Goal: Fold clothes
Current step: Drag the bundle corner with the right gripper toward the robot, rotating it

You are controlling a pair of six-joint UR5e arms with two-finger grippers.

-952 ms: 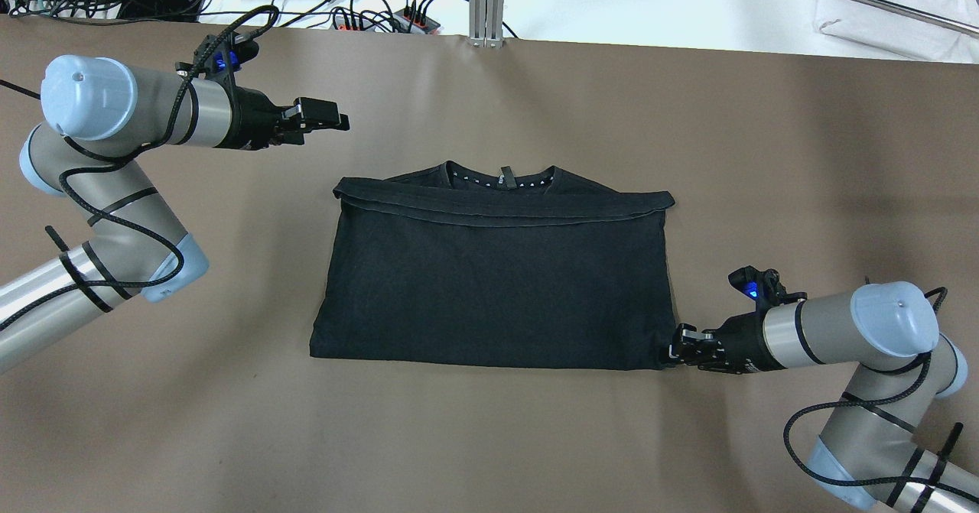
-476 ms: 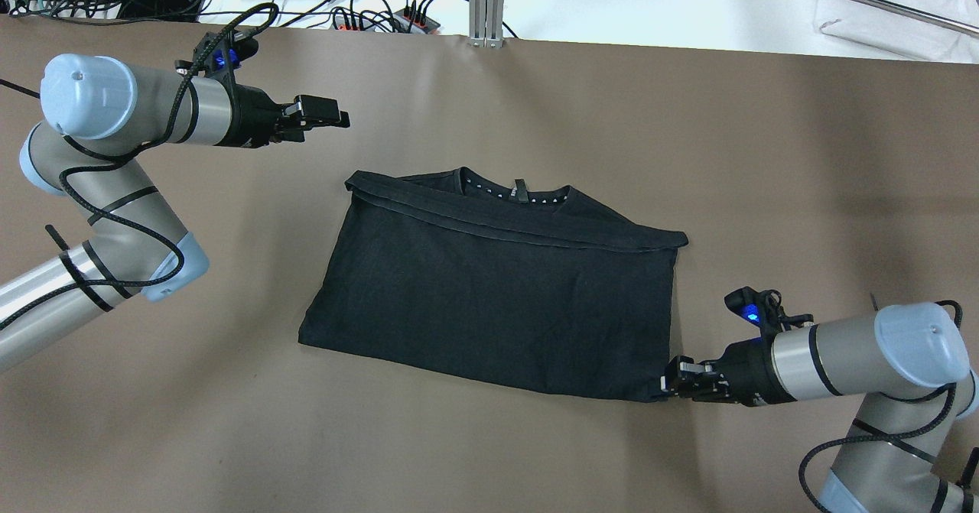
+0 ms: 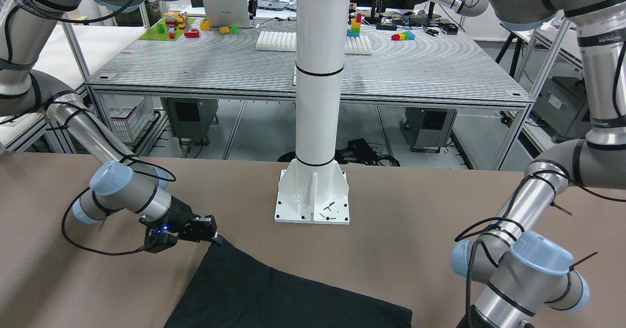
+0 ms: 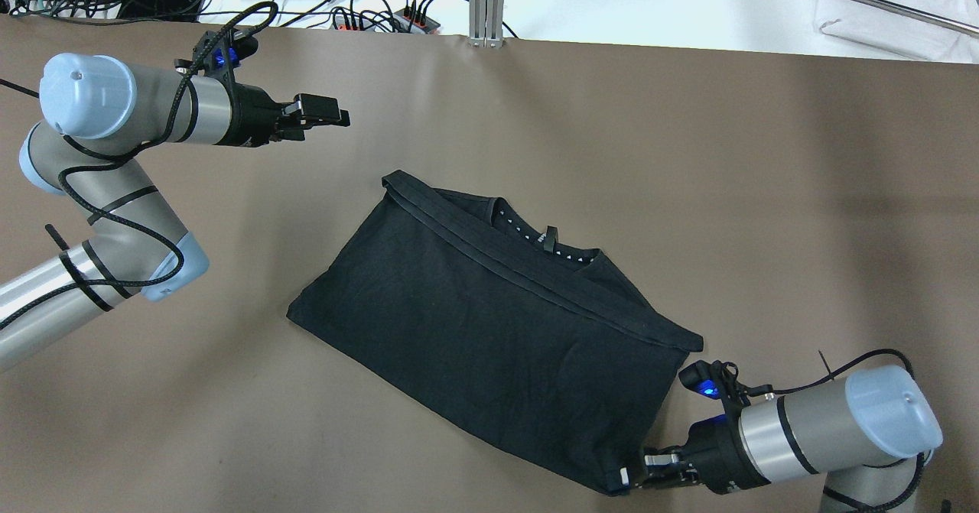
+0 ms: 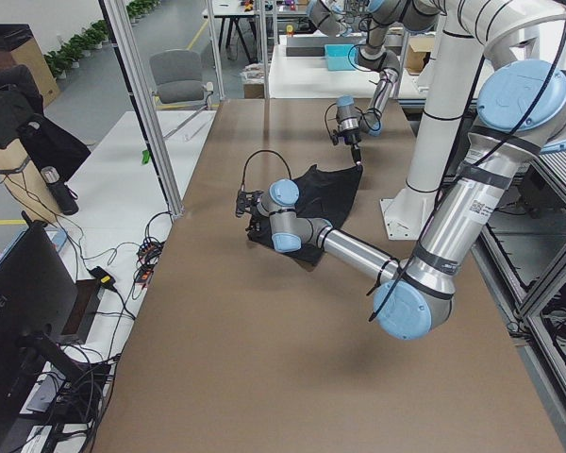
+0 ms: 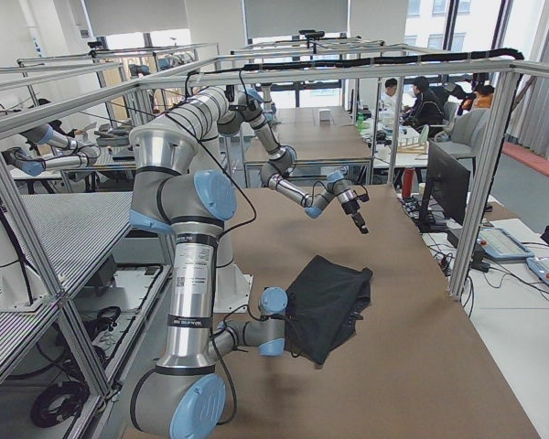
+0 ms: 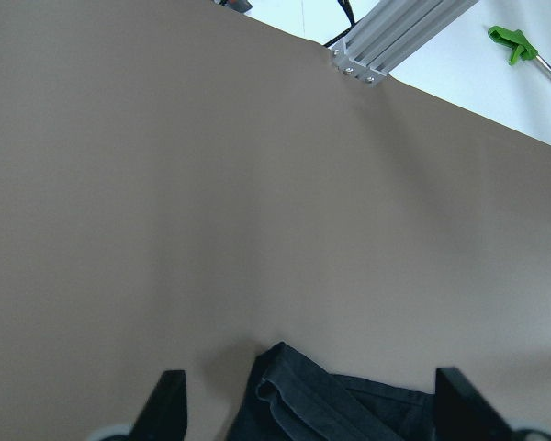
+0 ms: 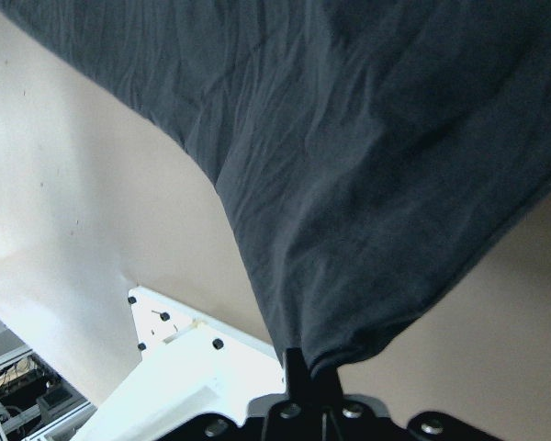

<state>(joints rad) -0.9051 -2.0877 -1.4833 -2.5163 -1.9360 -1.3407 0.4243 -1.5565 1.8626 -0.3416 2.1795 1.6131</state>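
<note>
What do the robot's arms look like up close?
Left arm and right arm alike: silver-grey tubes, pale blue joint caps, black bands, a black braided cable looped along each. Left gripper and right gripper are black, with a blue light at each wrist.

black garment (image 3: pixel 274 294) cut off by front view's bottom edge, right hand (image 4: pixel 627 478) tips hidden in its corner

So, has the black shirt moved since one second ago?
Yes. The black shirt has swung clockwise, its corner in the right gripper dragged toward the robot, away from the aluminium post.
</note>
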